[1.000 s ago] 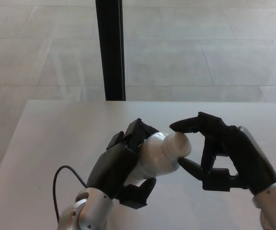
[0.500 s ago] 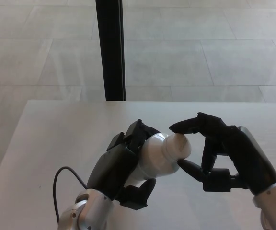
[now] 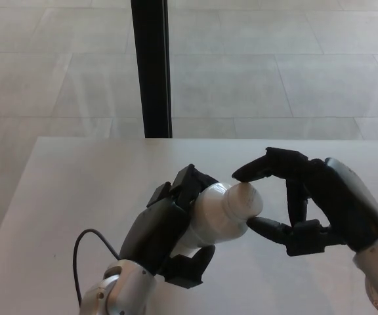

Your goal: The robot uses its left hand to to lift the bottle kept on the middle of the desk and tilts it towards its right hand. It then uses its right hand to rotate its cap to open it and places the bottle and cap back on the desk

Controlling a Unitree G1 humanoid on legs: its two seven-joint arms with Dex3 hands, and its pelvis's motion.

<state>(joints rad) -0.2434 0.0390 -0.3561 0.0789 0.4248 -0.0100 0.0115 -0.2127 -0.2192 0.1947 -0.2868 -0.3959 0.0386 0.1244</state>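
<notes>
Head view: a white bottle (image 3: pixel 212 213) is gripped by the left hand (image 3: pixel 166 233), whose black fingers are wrapped around the bottle's body from above and whose thumb is curled under it. The bottle is held above the pale desk (image 3: pixel 77 190), near its middle, and is tilted so that its neck points toward the right hand (image 3: pixel 307 203). The white cap (image 3: pixel 247 200) is seen on the neck. The cap is pinched by the right hand: one fingertip is laid on its upper edge and the thumb tip is pressed against its lower edge, with the remaining finger bent behind. A black cable (image 3: pixel 87 252) is looped beside the left wrist. A black post (image 3: pixel 151 65) is seen beyond the desk, on a tiled floor (image 3: pixel 274 65).
</notes>
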